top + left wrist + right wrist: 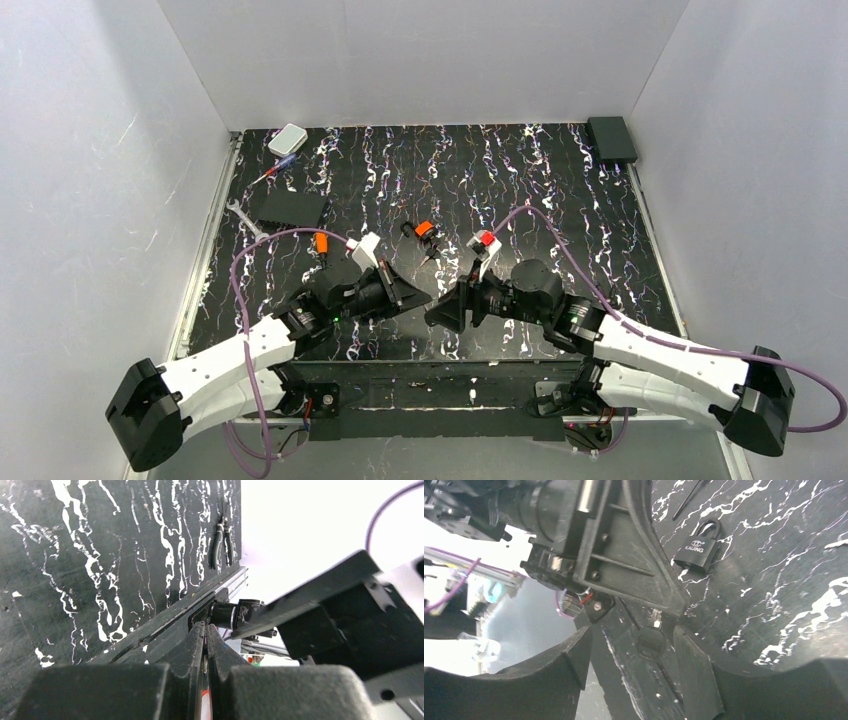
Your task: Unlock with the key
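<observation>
The key [650, 642] has a round black head and a short metal blade. In the right wrist view its blade runs up under the tip of my left gripper's fingers [644, 575]. My left gripper [425, 298] [205, 626] is shut, with a thin metal strip pinched between its fingers. My right gripper [437, 312] [631, 630] is open, tip to tip with the left, and the key's head sits between its fingers without touching them. The dark padlock [698, 550] lies flat on the mat just beyond the left gripper. I cannot make it out in the top view.
Both grippers meet near the table's front edge [430, 362]. An orange-and-black cylinder [426, 230] lies behind them, and an orange piece [321, 242] to the left. A black slab [290, 207], wrench [243, 215], screwdriver [272, 172] and white box [287, 139] lie back left. Black pliers [222, 542] lie by the rail.
</observation>
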Robot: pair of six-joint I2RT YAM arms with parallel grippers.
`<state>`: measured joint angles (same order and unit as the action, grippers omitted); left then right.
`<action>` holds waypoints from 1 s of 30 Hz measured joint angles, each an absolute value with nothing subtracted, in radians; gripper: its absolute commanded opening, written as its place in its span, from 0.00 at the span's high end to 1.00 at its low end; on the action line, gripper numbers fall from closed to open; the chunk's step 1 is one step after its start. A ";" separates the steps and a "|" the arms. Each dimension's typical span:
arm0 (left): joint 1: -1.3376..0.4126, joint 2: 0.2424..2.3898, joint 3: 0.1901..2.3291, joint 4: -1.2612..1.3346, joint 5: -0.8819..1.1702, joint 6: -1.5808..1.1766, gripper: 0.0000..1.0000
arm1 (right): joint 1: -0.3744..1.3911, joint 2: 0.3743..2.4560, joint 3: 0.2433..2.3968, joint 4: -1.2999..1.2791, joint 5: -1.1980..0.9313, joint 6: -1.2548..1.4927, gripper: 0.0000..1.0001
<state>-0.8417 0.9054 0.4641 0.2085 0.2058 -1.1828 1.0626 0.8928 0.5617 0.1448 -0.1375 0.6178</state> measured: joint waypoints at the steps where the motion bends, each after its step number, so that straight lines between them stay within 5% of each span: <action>1: -0.842 0.913 0.464 0.204 0.202 -1.198 1.00 | 1.062 0.881 0.575 0.118 -0.137 0.588 0.28; 6: -0.843 0.957 0.486 0.113 0.173 -1.286 1.00 | 1.070 0.815 0.607 -0.007 -0.124 0.413 0.23; 11: -0.847 0.992 0.585 -0.083 0.120 -1.434 1.00 | 1.200 0.697 0.560 -0.051 0.044 0.176 0.28; 17: -0.847 1.039 0.614 -0.177 0.138 -1.594 1.00 | 1.462 0.740 0.361 0.213 0.333 -0.194 0.30; 30: -0.847 1.037 0.635 -0.231 0.157 -1.647 1.00 | 1.481 0.853 0.345 0.438 0.405 -0.351 0.38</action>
